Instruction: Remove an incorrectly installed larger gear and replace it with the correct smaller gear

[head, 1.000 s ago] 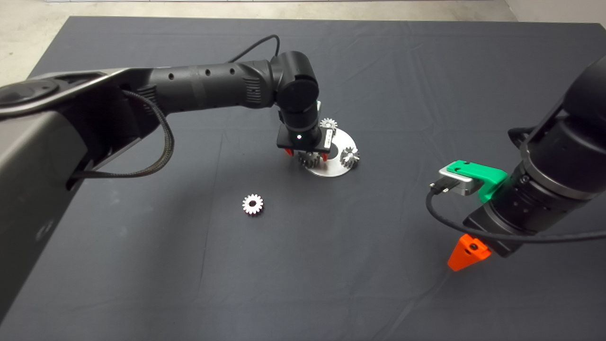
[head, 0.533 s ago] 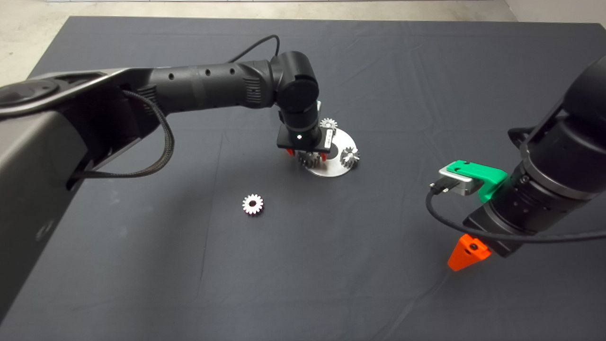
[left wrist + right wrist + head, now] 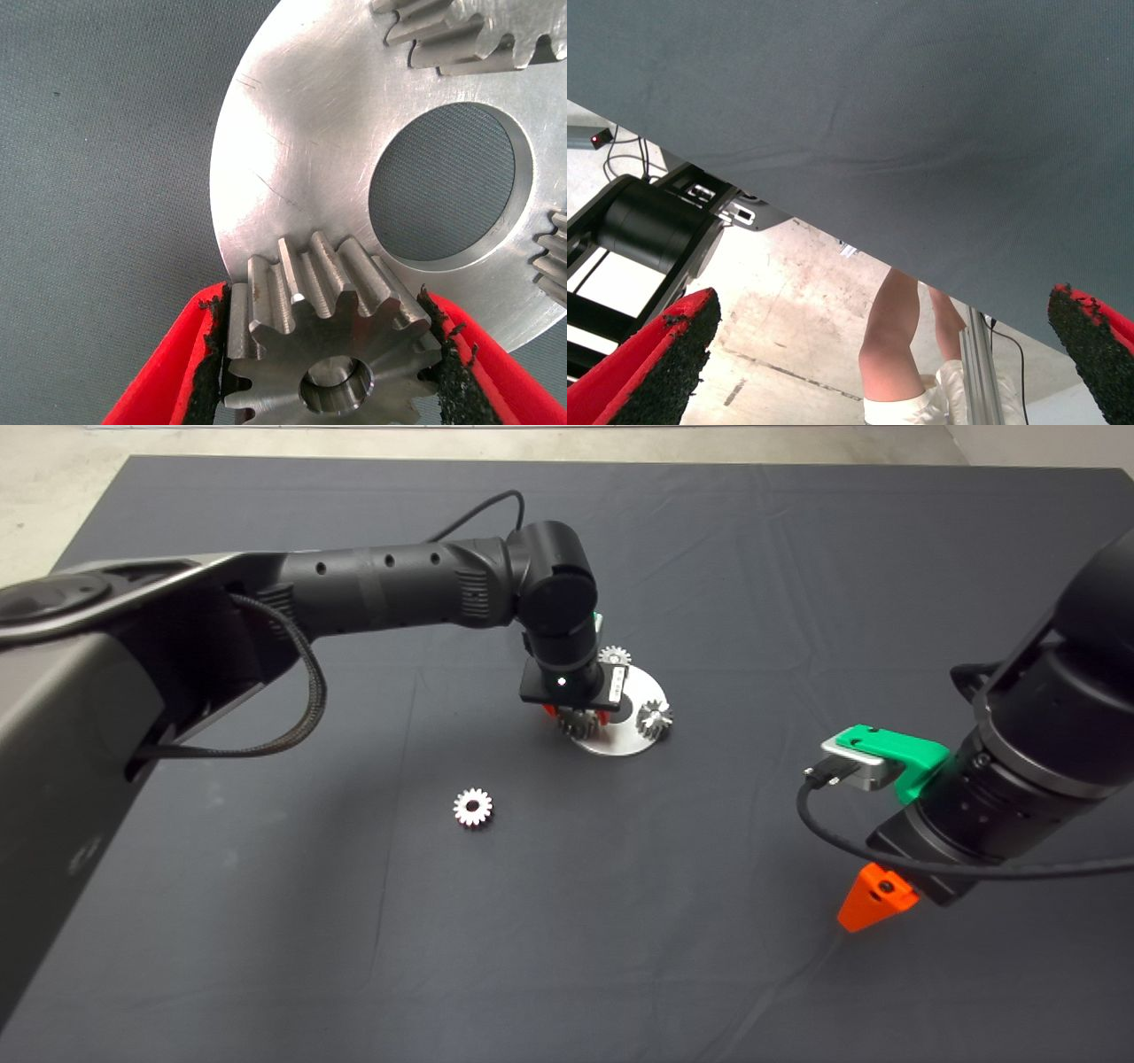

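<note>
1. Head view: a dark mat, creased and wrinkled, covers the table, with pale concrete floor showing beyond its far left corner.
2. The smaller gear lies flat on the bare mat, alone, well apart from the fingers of either gripper and nearer the left one.
3. The left gripper hangs over the near-left edge of a round metal plate at the middle of the mat; the left wrist view shows its red fingers closed onto the larger gear, black pads pressed against the teeth on both sides.
4. In that wrist view the plate is brushed and scratched, with a round hole through which the mat's weave shows; two other gears lie beyond the fingers.
5. The right gripper waits at the mat's right side; the right wrist view shows its fingers spread wide with nothing between them.
6. Past those fingers, the right wrist view takes in the mat's edge, stained concrete floor, a black machine base and a person's bare leg.
</note>
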